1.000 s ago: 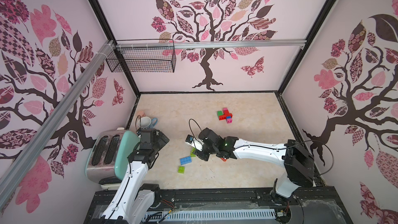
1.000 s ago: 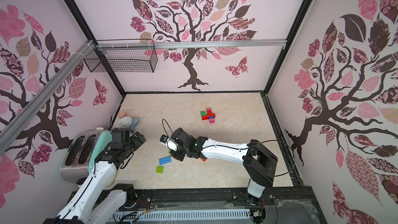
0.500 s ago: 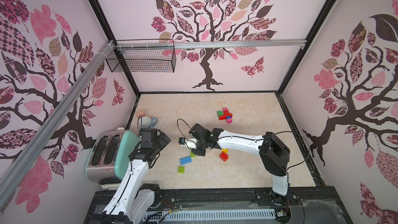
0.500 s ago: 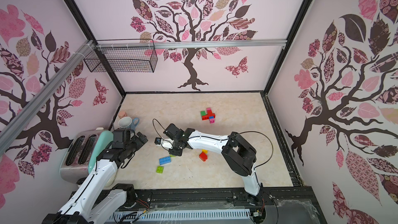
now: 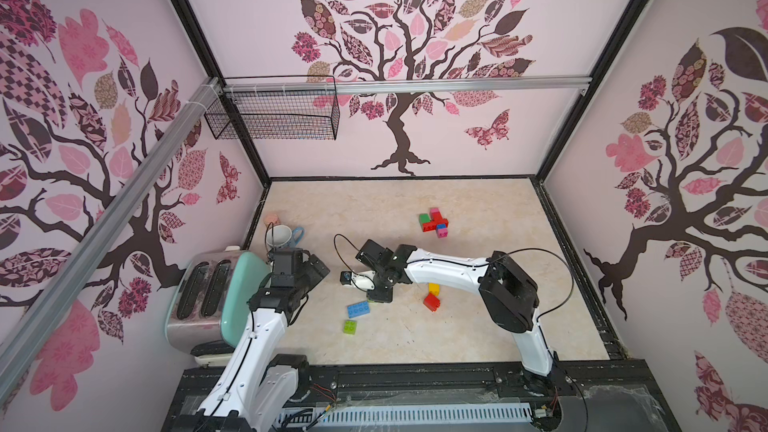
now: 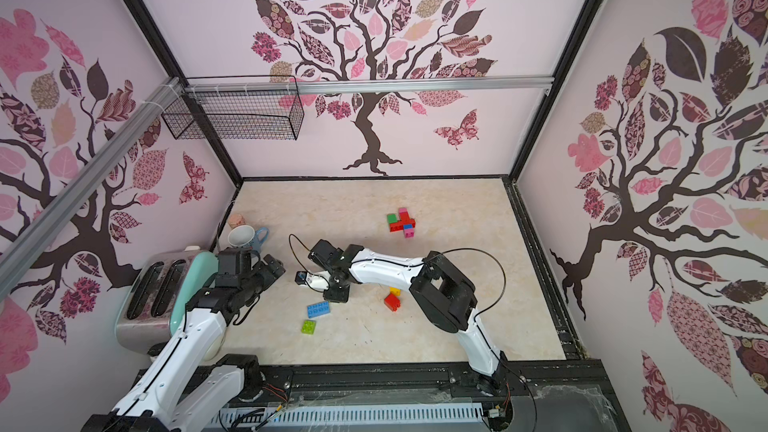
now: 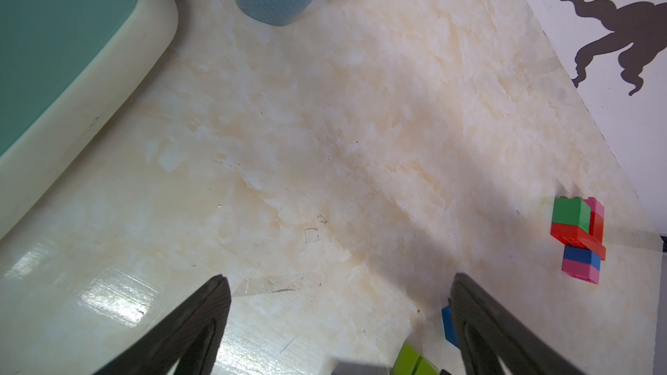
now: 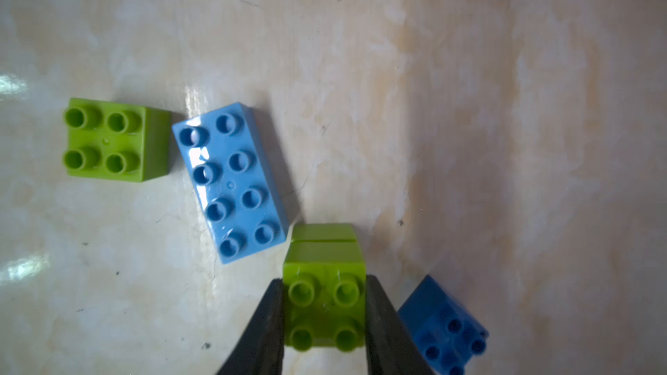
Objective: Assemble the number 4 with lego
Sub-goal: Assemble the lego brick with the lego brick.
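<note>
During the last second my right arm swung its elbow to the left and carried the right gripper (image 8: 323, 279) a little toward the toaster (image 5: 208, 297). The gap of its fingers did not change: they stayed clamped on two opposite sides of a lime square brick (image 8: 323, 304). As the forearm moved, a red brick (image 5: 431, 302) and a yellow brick (image 5: 433, 287) came out from under it.

I judged it so: one piece was secured but not yet joined to anything. The partial build (image 5: 433, 223) of green, red, pink and blue pieces stood well apart, nearer the back wall.

The held brick pointed its four studs up at the wrist camera. Being square, it had no long axis. A seam crossed its side, and I could not tell if it was two pieces, nor if it was lifted.

Just beside it lay the light blue long brick (image 8: 231, 182), studs up. In both top views its long axis ran across the table, slightly slanted, with one corner almost at the held brick. A second lime square brick (image 8: 117, 140) lay near its other end.

My left gripper (image 7: 337, 279) hung with its fingers wide apart, holding nothing.
</note>
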Robot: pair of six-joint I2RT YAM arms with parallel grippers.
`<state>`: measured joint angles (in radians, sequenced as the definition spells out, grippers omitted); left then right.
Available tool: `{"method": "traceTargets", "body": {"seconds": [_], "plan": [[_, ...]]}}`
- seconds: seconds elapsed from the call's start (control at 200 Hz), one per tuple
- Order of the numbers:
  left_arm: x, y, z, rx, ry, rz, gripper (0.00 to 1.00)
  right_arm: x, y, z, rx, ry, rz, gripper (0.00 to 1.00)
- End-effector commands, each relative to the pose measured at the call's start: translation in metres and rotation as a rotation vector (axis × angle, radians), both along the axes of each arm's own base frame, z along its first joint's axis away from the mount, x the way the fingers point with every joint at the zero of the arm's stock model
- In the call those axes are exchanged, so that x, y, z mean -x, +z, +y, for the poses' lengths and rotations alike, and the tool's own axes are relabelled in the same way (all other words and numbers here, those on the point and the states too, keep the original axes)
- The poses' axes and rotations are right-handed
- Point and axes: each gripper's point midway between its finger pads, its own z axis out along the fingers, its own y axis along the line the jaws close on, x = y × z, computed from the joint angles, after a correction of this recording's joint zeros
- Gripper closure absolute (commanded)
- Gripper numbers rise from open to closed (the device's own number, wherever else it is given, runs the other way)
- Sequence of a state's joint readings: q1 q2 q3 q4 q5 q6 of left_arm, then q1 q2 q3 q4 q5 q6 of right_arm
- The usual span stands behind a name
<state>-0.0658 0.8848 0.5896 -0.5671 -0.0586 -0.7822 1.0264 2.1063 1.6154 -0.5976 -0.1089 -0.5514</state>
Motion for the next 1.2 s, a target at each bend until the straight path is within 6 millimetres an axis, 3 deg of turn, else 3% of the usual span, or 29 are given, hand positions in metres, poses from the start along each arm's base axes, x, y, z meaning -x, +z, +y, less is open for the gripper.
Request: {"method": "traceTargets", "body": {"seconds": [0.0, 0.2, 0.395, 0.45, 0.52, 0.6, 0.715, 0.77, 0.88, 0.97, 1.081, 1.196], "plan": [[0.003, -0.007, 0.000, -0.001, -0.006, 0.006, 0.02, 0.004, -0.033, -0.013, 0.115, 0.013, 0.037, 1.00], [0.003, -0.007, 0.000, -0.002, -0.006, 0.007, 0.02, 0.016, -0.046, -0.024, 0.156, 0.036, 0.094, 1.00], [0.003, -0.007, 0.000, -0.003, -0.012, 0.006, 0.02, 0.030, -0.100, -0.064, 0.336, -0.005, 0.166, 1.00], [0.003, -0.008, -0.001, -0.002, -0.014, 0.007, 0.02, 0.031, -0.107, -0.072, 0.353, -0.034, 0.167, 1.00], [0.002, -0.010, -0.004, 0.003, -0.039, 0.011, 0.02, 0.029, -0.096, -0.072, 0.310, -0.083, 0.140, 1.00], [0.002, -0.016, -0.010, 0.024, -0.064, 0.031, 0.02, 0.014, -0.067, -0.067, 0.218, -0.200, 0.077, 1.00], [0.000, -0.023, -0.019, 0.017, -0.100, 0.062, 0.02, 0.010, -0.034, -0.074, 0.100, -0.376, 0.127, 1.00], [-0.001, -0.023, -0.025, 0.002, -0.119, 0.064, 0.02, 0.010, -0.029, -0.085, 0.068, -0.456, 0.127, 1.00], [-0.007, -0.022, -0.040, -0.018, -0.164, 0.053, 0.02, 0.009, -0.035, -0.114, 0.098, -0.609, 0.111, 1.00], [-0.012, -0.024, -0.047, 0.003, -0.180, 0.062, 0.02, 0.016, -0.041, -0.125, 0.127, -0.698, 0.144, 0.98], [-0.016, -0.025, -0.050, 0.006, -0.185, 0.072, 0.02, 0.017, -0.038, -0.120, 0.069, -0.791, 0.187, 0.85], [-0.019, -0.022, -0.053, 0.011, -0.196, 0.058, 0.02, 0.006, -0.015, -0.100, -0.048, -0.834, 0.200, 0.71]]}}
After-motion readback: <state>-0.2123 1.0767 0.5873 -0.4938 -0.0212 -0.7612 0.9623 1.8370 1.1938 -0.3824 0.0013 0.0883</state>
